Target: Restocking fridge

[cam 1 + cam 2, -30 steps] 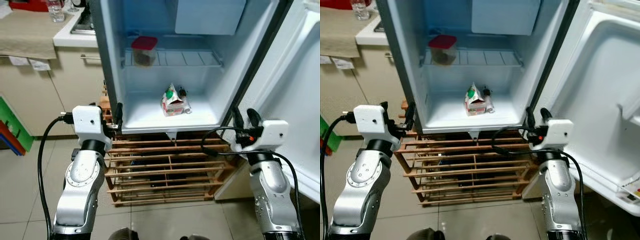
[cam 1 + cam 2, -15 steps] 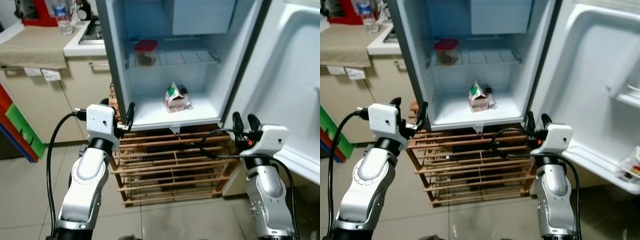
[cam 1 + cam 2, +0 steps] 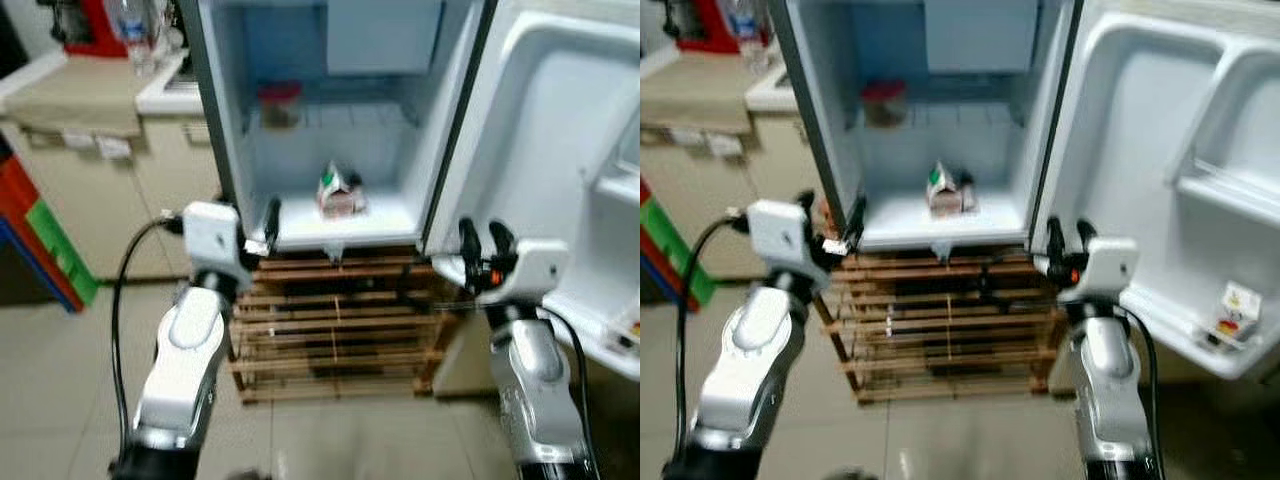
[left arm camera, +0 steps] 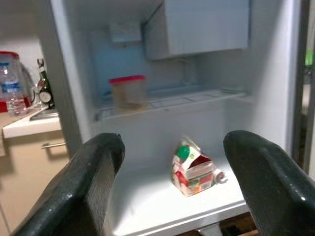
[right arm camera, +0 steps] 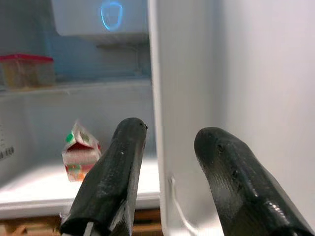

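Observation:
The open fridge (image 3: 232,150) stands in front of me. A milk carton (image 3: 340,192) with a green cap lies on its bottom floor, a small dark item beside it. A red-lidded container (image 3: 280,103) sits on the wire shelf above. My left gripper (image 3: 255,218) is open and empty at the fridge's lower left edge; the left wrist view looks past its fingers (image 4: 93,187) at the carton (image 4: 192,169). My right gripper (image 3: 482,240) is open and empty by the fridge's lower right corner, its fingers (image 5: 120,167) pointing along the side wall.
The fridge door (image 3: 560,150) is swung wide on the right, with small packets on its lower shelf (image 3: 1230,310). A wooden slatted rack (image 3: 335,320) stands under the fridge. A counter (image 3: 80,95) with a bottle is on the left. Tiled floor lies below.
The whole picture has shifted and blurred: the camera has drawn back, so the fridge looks smaller and more of the door shows. Both grippers stay open and empty.

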### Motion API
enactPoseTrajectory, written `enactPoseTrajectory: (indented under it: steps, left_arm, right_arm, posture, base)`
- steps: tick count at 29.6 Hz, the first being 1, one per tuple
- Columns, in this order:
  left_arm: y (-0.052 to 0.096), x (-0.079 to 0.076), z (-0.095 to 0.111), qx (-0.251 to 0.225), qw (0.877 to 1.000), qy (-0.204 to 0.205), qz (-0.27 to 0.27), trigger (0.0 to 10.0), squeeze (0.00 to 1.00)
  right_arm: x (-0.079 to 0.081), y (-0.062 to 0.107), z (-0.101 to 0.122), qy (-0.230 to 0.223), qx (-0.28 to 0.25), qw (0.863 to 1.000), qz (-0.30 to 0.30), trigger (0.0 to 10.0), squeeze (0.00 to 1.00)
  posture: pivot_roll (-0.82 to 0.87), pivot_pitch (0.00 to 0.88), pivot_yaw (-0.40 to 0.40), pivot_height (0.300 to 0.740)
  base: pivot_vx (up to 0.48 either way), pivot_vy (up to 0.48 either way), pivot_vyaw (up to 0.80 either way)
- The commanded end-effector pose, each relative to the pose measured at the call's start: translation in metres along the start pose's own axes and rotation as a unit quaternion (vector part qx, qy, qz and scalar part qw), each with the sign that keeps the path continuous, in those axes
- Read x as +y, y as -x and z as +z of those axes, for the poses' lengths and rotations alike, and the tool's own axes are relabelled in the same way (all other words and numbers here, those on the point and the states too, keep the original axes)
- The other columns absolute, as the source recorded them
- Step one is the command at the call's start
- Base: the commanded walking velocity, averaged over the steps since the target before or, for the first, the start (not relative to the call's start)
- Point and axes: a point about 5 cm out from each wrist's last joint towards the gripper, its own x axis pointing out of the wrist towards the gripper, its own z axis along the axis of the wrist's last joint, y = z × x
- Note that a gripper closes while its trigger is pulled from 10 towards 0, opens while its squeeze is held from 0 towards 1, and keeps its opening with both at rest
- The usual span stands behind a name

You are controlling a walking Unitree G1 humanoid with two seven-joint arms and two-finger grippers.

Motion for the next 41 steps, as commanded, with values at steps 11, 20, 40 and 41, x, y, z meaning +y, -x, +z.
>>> enactPoseTrajectory:
  steps: [11, 20, 40, 41]
  left_arm:
    - [0.002, 0.007, -0.006, 0.015, 1.0, 0.003, 0.023, 10.0, 0.0]
    - [0.001, 0.006, -0.006, 0.016, 1.0, -0.004, 0.026, 10.0, 0.0]
    - [0.0, 0.01, -0.015, 0.044, 0.998, 0.011, 0.036, 10.0, 0.0]
    - [0.0, 0.009, -0.015, 0.045, 0.998, 0.01, 0.032, 10.0, 0.0]
  right_arm:
    - [0.002, 0.0, -0.006, 0.004, 0.023, 1.0, 0.016, 10.0, 0.0]
    - [0.005, 0.0, -0.006, 0.007, 0.026, 0.999, 0.024, 10.0, 0.0]
    - [-0.007, 0.01, -0.012, 0.002, 0.051, 0.999, -0.012, 10.0, 1.0]
    - [-0.006, 0.01, -0.011, 0.004, 0.05, 0.999, -0.008, 10.0, 1.0]
  posture:
    - [-0.07, 0.0, 0.007, 0.74]
    - [-0.07, 0.0, 0.003, 0.74]
    - [-0.09, 0.0, 0.007, 0.74]
    - [-0.09, 0.0, 0.01, 0.74]
  base:
    - [0.0, 0.0, 0.0]
    - [-0.197, 0.0, 0.0]
    - [-0.05, 0.0, 0.0]
    - [0.0, 0.0, 0.0]
